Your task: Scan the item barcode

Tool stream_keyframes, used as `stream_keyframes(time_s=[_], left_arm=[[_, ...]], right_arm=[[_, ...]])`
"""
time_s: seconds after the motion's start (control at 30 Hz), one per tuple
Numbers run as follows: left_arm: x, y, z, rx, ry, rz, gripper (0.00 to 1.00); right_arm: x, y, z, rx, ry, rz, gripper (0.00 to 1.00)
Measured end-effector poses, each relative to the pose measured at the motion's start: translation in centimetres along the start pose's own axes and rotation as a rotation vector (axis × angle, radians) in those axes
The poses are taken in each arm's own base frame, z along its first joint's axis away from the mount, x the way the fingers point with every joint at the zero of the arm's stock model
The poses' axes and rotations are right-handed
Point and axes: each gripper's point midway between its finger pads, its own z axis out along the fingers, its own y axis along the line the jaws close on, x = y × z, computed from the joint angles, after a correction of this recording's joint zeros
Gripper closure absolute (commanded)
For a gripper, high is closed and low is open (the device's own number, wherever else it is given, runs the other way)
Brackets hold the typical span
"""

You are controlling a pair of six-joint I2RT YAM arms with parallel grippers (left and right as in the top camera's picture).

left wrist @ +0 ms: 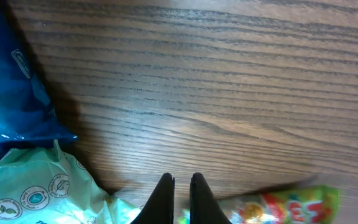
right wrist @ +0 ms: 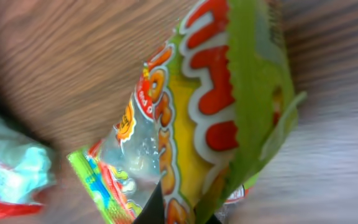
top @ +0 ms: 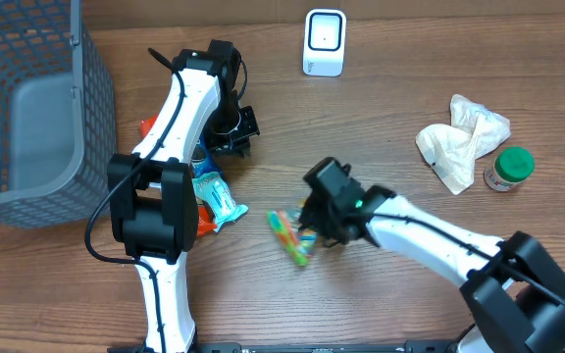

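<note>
The wood counter (top: 381,108) carries the green-and-yellow candy packet (top: 288,235) near its middle, at six o'clock from the scanner (top: 324,42). The right fingers (right wrist: 153,211) are pinched shut on the packet's edge. The left fingers (left wrist: 163,198), at eleven o'clock from it, are closed on nothing.

Green-and-yellow candy packet (top: 288,235) lies mid-table, well apart from the white scanner (top: 324,42).

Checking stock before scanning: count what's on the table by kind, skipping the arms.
Packets: 3 (candy bag, mint packet, blue packet)
Basket: 1
Scanner: 1
Jar: 1
Crumpled paper: 1
Total: 7; half-hidden orange item not counted.
</note>
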Motion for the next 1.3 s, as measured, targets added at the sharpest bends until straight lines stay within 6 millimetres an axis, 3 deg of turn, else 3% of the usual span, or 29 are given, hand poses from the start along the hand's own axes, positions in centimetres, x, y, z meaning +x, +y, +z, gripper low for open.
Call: stream_keyframes(time_s=[0.23, 0.43, 0.53, 0.8, 1.1, 1.3], left_arm=[[0.1, -0.2, 0.1, -0.007, -0.002, 0.01, 0.96], [0.8, -1.2, 0.3, -0.012, 0.002, 0.038, 0.96], [1.1, -1.7, 0.5, -0.017, 0.003, 0.055, 0.96], [1.5, -2.3, 0.6, -0.02, 0.003, 0.07, 0.96], [1.2, -2.4, 0.6, -0.017, -0.008, 0.072, 0.96], [0.9, -2.2, 0.6, -0.028, -0.02, 0.072, 0.96]], right_arm=[[-4.2, -4.7, -5.5, 0.295, -0.025, -0.167, 0.96], [-7.7, -5.8, -9.3, 0.507, -0.204, -0.392, 0.96], [-8.4, -6.3, -9.5, 0.592, -0.241, -0.484, 0.96], [-9.7, -9.7, -7.3, 0.958, -0.252, -0.675, 0.96], [-9.2, -6.4, -8.8, 1.111, -0.415, -0.965, 0.96], [-8.2, -3.8, -7.2, 1.023, -0.457, -1.042, 0.96]])
